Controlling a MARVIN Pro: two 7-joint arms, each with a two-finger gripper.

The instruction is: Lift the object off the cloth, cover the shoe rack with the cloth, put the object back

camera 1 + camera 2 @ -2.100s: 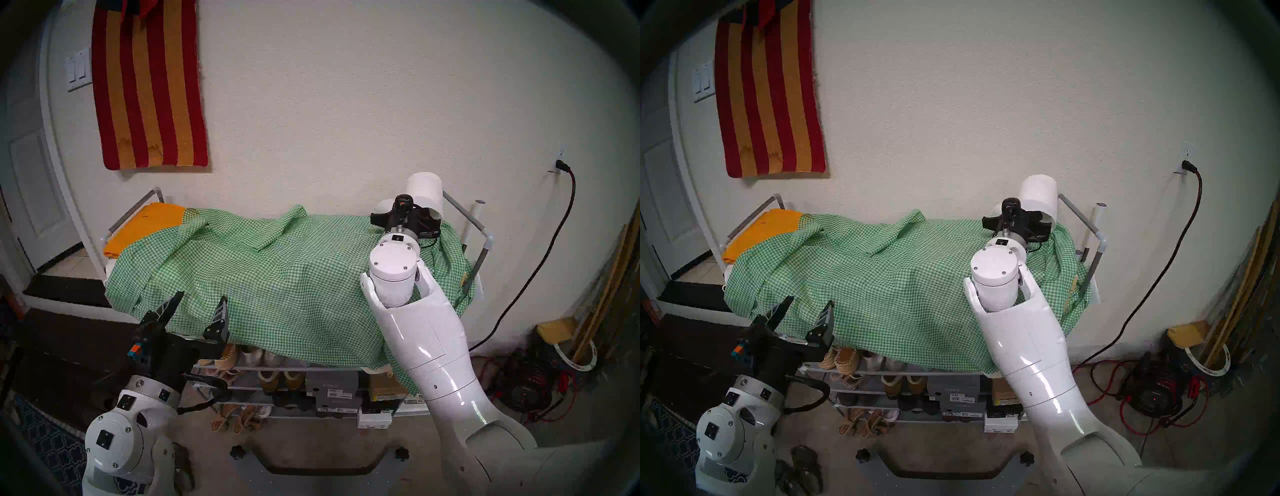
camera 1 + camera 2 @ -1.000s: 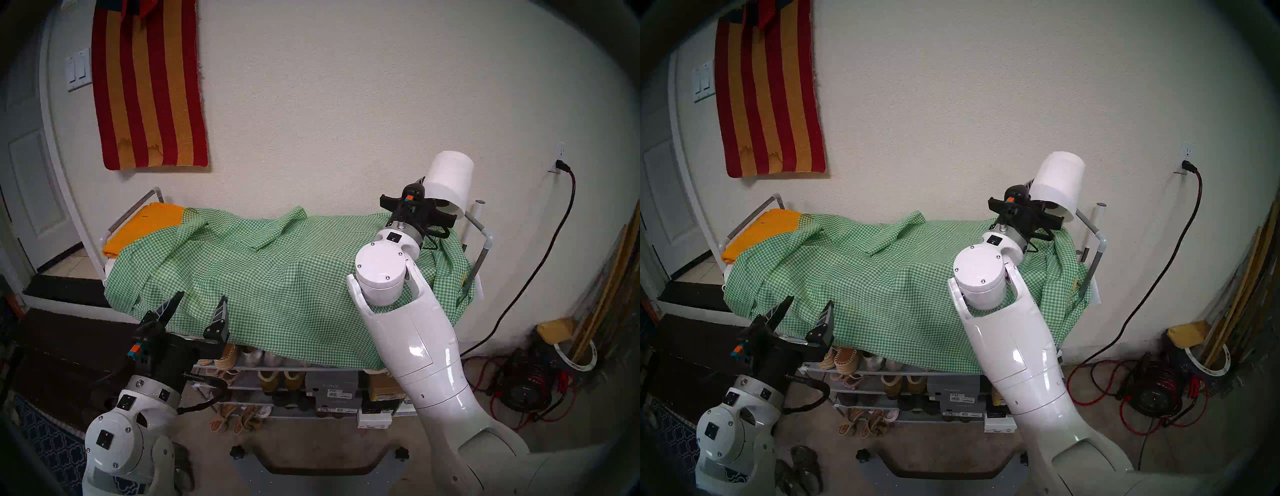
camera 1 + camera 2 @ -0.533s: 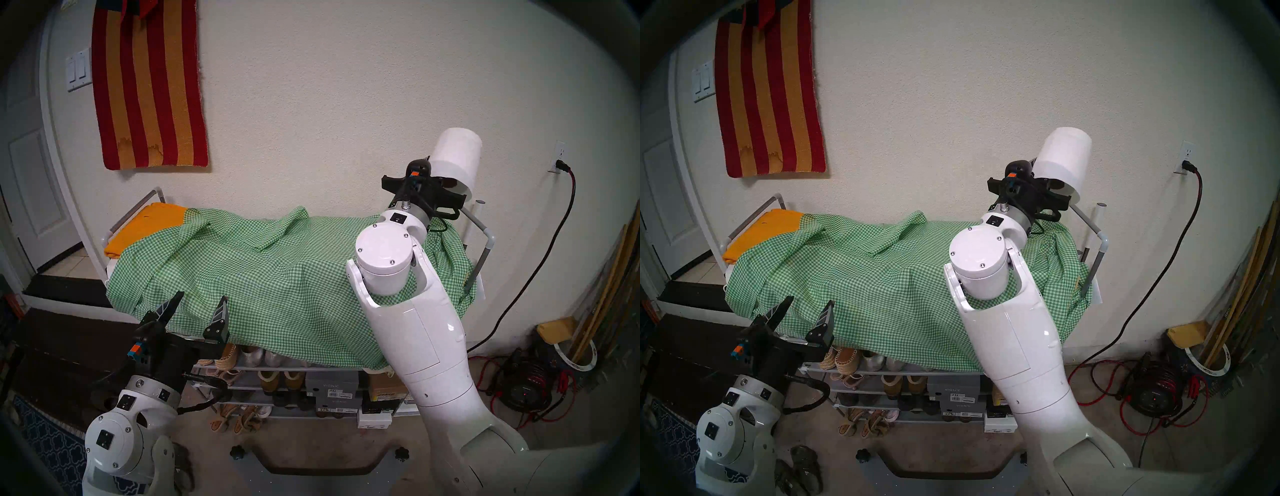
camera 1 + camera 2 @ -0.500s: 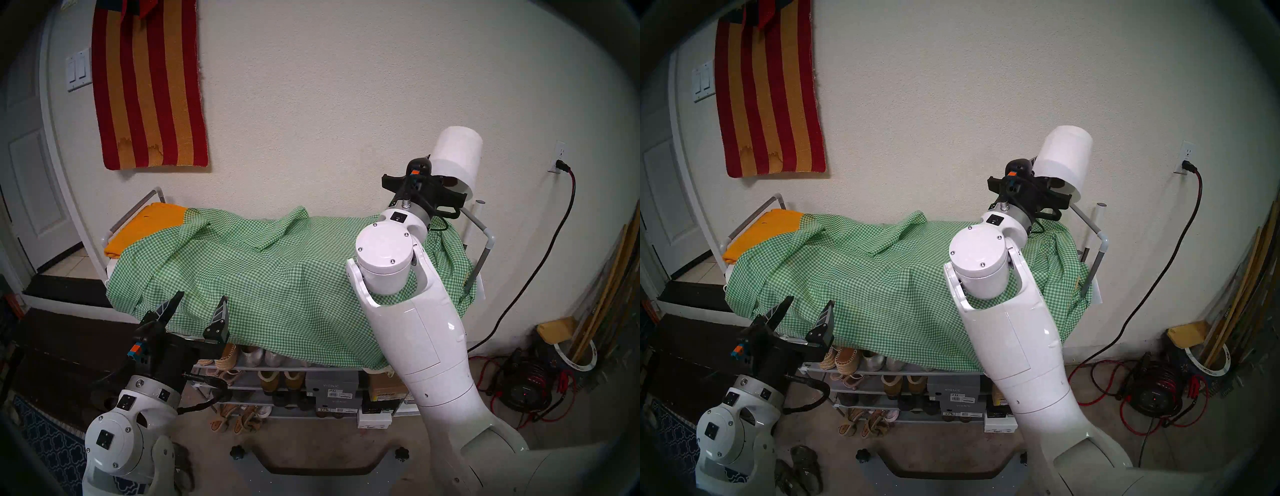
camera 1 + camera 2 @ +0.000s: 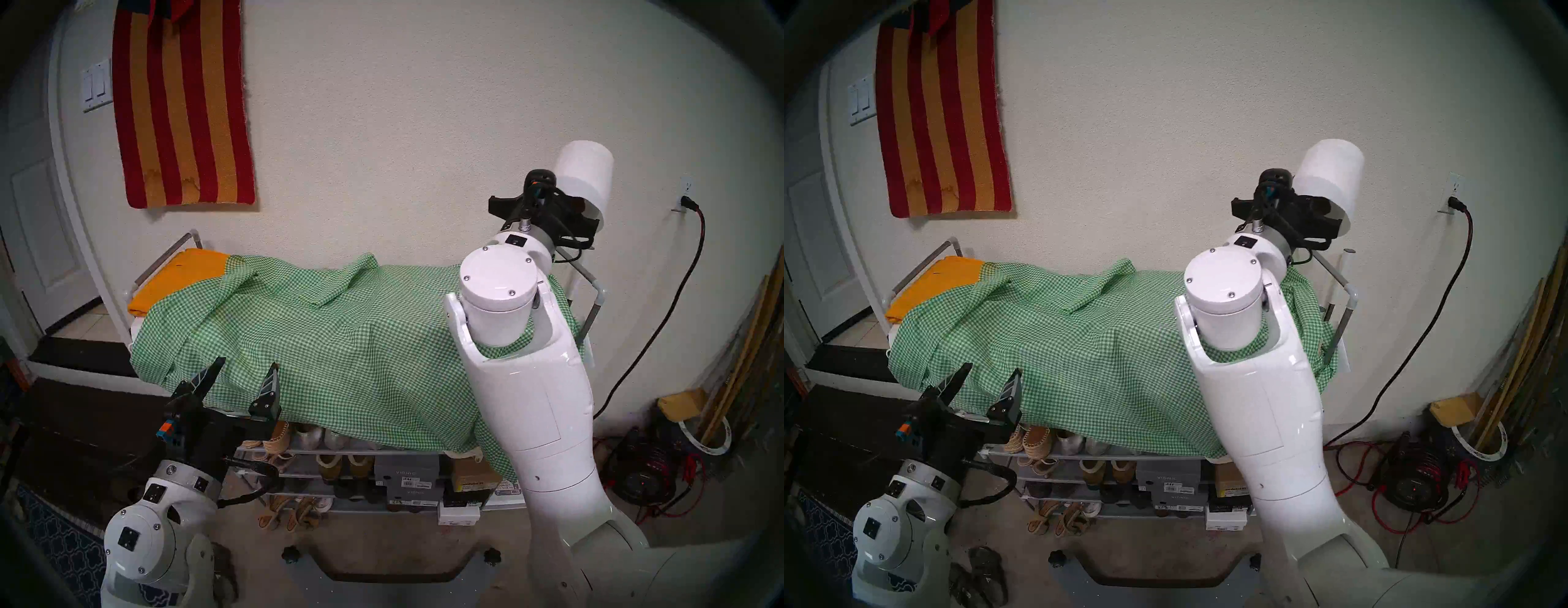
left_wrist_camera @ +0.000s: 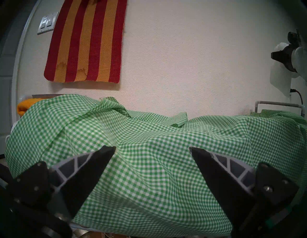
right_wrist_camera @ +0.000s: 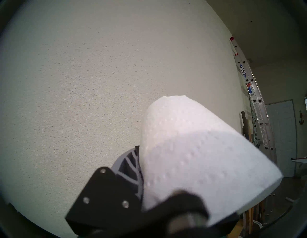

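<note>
Since a second ago we are raising the tissue roll [image 5: 584, 172] higher, right tool [image 5: 583, 208] pinching it above the gingham cloth [image 5: 339, 339], freeing the fabric; left tool [image 5: 242, 373] is waiting spread at its front edge.

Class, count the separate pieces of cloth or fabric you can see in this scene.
4: the green gingham cloth over the shoe rack, an orange folded cloth at its left end, a striped rug on the wall, a blue patterned rug on the floor. Others may be hidden.

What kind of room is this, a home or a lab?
Most likely a home's garage or entryway: a shoe rack full of shoes, a ladder leaning on the wall, and a cord reel on the bare floor.
</note>
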